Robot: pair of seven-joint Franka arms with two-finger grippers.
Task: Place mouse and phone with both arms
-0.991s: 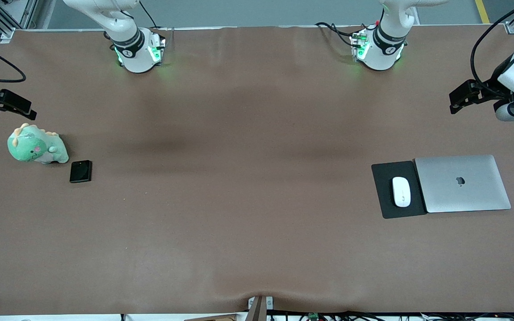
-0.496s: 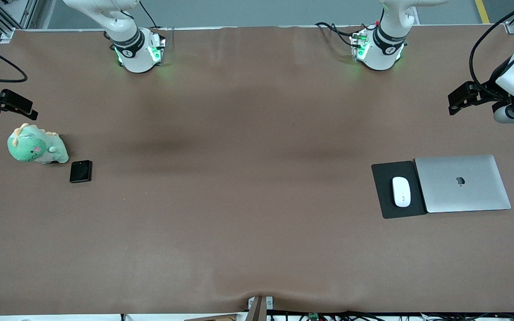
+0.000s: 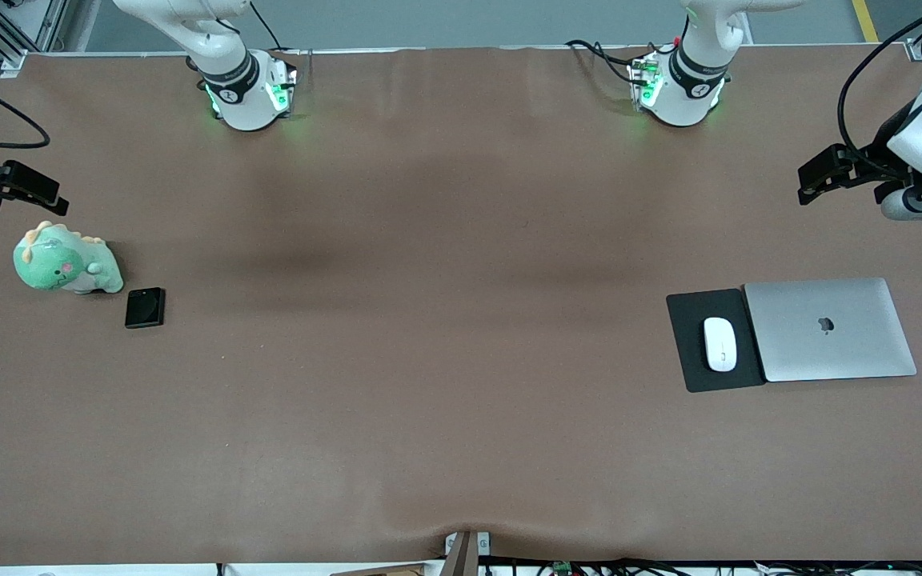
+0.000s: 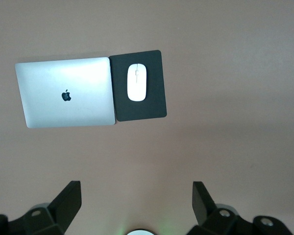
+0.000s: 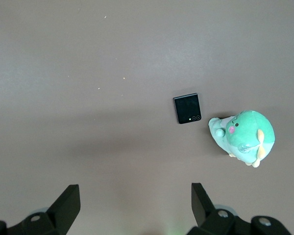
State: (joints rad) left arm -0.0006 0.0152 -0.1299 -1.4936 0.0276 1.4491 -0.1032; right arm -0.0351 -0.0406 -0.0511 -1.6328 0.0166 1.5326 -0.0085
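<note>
The white mouse [image 3: 720, 344] lies on the black mouse pad [image 3: 689, 312] beside the closed laptop [image 3: 829, 330]; the phone [image 3: 145, 308] lies flat beside the plush dinosaur [image 3: 65, 260]. No containers here. Over the last second the left gripper [image 4: 136, 197] drifted slightly, high over its table end — both it and the right gripper [image 5: 135, 197] hang spread, holding nothing — fitting either arms about to descend or arms withdrawn.
</note>
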